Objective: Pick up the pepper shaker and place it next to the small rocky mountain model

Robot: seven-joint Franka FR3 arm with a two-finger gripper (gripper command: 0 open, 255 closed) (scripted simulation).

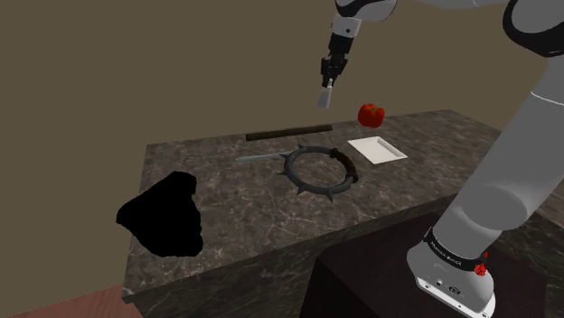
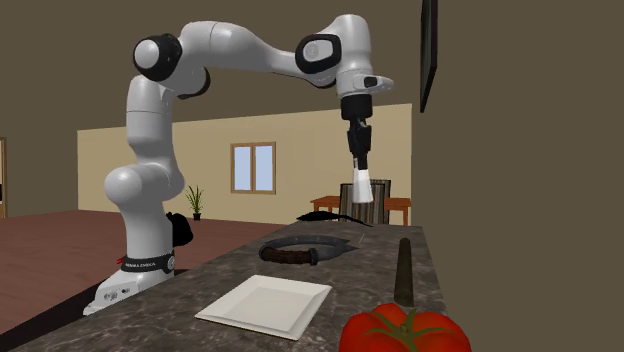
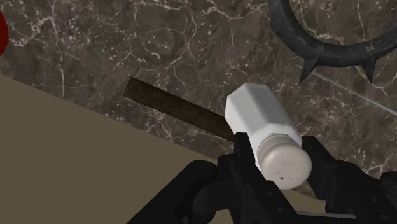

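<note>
The gripper (image 1: 327,84) has its jaws closed to the width of the white shaker (image 1: 324,97), clasping it near the cap; it hangs high over the worktop's (image 1: 244,203) far edge, above the dark stick (image 1: 289,133); the pick looks done and the carry is in hand; the next move calls for crossing past the spiked ring (image 1: 293,168) to the corner at the shoulder view's lower left, then lowering it upright beside the black jagged lump (image 1: 161,215), presumably the mountain.
</note>
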